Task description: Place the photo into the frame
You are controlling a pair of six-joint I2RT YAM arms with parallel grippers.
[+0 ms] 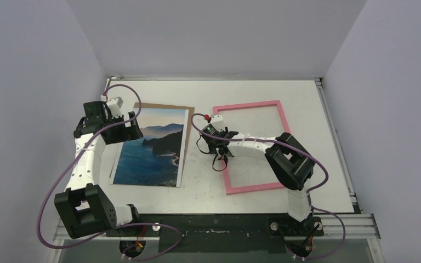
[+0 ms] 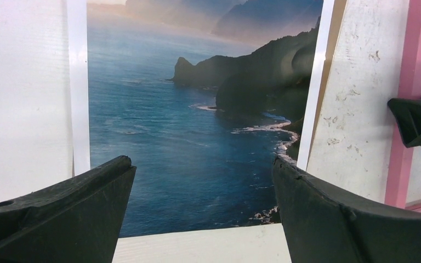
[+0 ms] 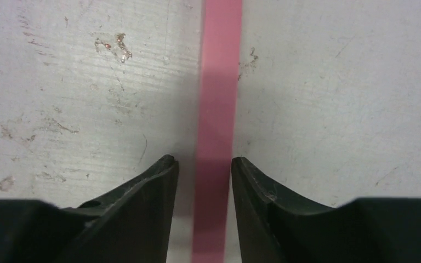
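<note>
Frame: your right claw straddles one side, set to lift.
Clamped? Not yet. Left claw spread above photo.

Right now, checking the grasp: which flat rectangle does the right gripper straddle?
The pink frame: right gripper's fingers flank one rail; photo and brown board lie away from the frame.

Nothing in any view can be read as text, a label, a brand, a number or a sign. The rectangular paper print of a blue coastal landscape with a white border, lying ahead of and below the left gripper, carries only its picture. The thin pink rectangular frame, one bar running between the fingers of the right gripper, is plain.
</note>
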